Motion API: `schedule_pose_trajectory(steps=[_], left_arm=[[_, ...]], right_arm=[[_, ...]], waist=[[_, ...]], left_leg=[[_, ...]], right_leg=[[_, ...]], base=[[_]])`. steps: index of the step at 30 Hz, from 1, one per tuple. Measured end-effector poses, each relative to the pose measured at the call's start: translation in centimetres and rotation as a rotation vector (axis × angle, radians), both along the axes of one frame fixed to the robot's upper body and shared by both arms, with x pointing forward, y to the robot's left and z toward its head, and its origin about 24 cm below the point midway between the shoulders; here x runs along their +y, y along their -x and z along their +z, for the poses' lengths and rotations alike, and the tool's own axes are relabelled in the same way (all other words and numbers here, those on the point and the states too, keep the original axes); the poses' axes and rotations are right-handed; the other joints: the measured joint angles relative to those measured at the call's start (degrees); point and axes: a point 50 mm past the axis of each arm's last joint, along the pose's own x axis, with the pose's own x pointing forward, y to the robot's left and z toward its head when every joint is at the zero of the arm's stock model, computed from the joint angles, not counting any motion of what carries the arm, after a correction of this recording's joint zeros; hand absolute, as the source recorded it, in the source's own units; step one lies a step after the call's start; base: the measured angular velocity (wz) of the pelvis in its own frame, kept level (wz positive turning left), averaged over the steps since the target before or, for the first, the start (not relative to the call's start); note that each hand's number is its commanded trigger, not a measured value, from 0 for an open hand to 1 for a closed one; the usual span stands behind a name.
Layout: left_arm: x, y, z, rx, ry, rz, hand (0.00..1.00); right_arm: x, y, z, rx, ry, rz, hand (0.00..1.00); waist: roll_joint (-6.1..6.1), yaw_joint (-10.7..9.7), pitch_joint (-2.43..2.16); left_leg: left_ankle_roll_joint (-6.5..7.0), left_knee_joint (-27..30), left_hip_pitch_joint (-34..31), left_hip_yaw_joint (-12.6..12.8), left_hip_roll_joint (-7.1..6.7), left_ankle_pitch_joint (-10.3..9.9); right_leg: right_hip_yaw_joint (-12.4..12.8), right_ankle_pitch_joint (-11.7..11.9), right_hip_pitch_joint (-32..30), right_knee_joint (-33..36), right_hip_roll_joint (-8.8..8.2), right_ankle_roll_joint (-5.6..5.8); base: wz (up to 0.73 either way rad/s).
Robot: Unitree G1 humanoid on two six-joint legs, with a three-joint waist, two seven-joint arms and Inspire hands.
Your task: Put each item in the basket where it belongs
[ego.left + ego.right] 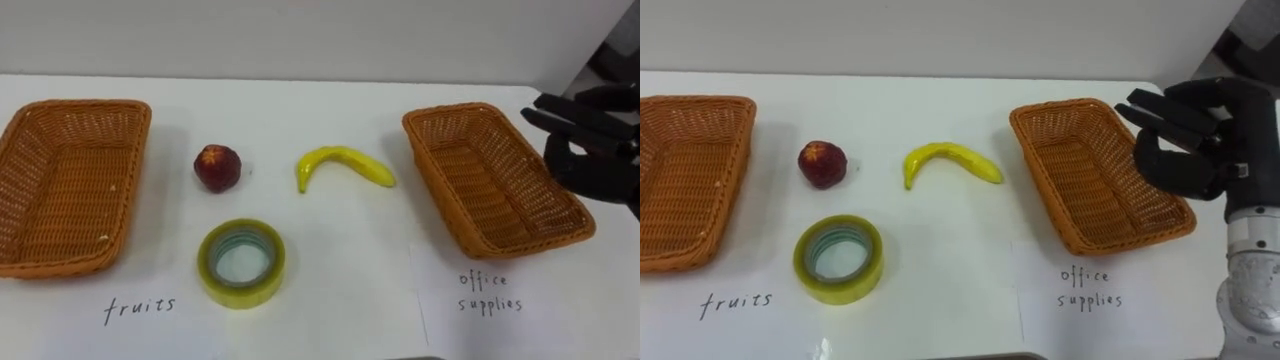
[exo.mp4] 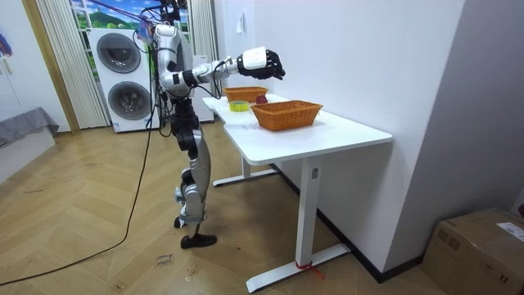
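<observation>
On the white table lie a dark red apple (image 1: 217, 167), a yellow banana (image 1: 345, 163) and a roll of yellowish tape (image 1: 240, 296), all between two wicker baskets. The basket at the left (image 1: 70, 105) has "fruits" handwritten in front of it. The one at the right (image 1: 480, 170) is marked "office supplies". Both baskets hold nothing. My black right hand (image 1: 1185, 140) hovers nearly closed above the right basket's outer rim, fingers stretched leftward, with nothing in it. In the room view that right hand (image 2: 266, 62) is raised over the table, at whose long side I stand.
A white wall runs close behind the table's far edge (image 1: 300, 80). The table's right edge lies just beyond the right basket. Washing machines (image 2: 127, 78) stand behind me in the room view, and a cardboard box (image 2: 479, 246) sits on the floor at its right.
</observation>
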Motion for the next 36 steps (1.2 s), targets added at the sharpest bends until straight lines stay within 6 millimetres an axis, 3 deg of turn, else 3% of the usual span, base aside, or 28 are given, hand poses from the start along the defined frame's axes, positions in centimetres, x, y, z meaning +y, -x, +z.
schedule_pose_trajectory(steps=[25, 27, 29, 30, 31, 36], left_arm=[[0.0, -0.2, 0.0, 0.006, 0.001, 0.000, 0.00], [0.0, -0.3, 0.0, 0.003, 0.002, -0.006, 0.00], [-0.1, -0.7, 0.0, -0.006, 0.005, -0.023, 0.00], [-0.2, -0.8, 0.0, -0.009, 0.006, -0.024, 0.00], [-0.1, -0.9, 0.0, -0.015, 0.005, -0.026, 0.00], [-0.1, -1.3, 0.0, -0.028, 0.002, -0.030, 0.00]], right_arm=[[-0.2, -0.2, -1.1, 0.054, -0.001, -0.003, 1.00], [-0.3, -0.2, -1.5, 0.068, -0.006, -0.006, 0.87], [-0.2, -0.3, -2.2, 0.100, -0.016, -0.003, 0.47], [-0.2, -0.3, -2.3, 0.105, -0.017, 0.001, 0.13], [-0.1, -0.3, -2.5, 0.113, -0.019, 0.009, 0.00], [0.3, -0.5, -2.7, 0.138, -0.007, 0.034, 0.00]], waist=[[-0.39, 0.2, 0.13], [-0.54, 0.2, 0.07], [-0.61, 0.2, 0.09], [-0.62, 0.2, 0.08], [-0.62, 0.2, 0.07], [-0.57, 0.4, 0.09]], left_leg=[[0.00, 0.0, -0.3, -0.1, -0.04, 0.0], [0.00, 0.0, -0.3, 0.0, -0.04, 0.0], [0.00, 0.0, -0.3, 0.0, -0.04, 0.0], [0.00, 0.0, -0.3, 0.0, -0.05, 0.0], [0.00, 0.0, -0.3, 0.0, -0.04, 0.0], [0.00, -0.1, -0.3, 0.0, -0.03, 0.0]], right_leg=[[-0.1, 0.0, -0.8, 0.0, -0.04, 0.01], [-0.1, 0.0, -0.8, 0.0, -0.06, 0.01], [-0.1, 0.0, -0.8, 0.0, -0.08, 0.01], [-0.1, 0.0, -0.8, 0.0, -0.08, 0.01], [-0.1, 0.0, -0.8, 0.0, -0.08, 0.01], [-0.1, 0.0, -0.9, 0.0, -0.02, 0.01]], base=[[0.00], [0.00], [0.00], [0.00], [0.00], [0.00]])
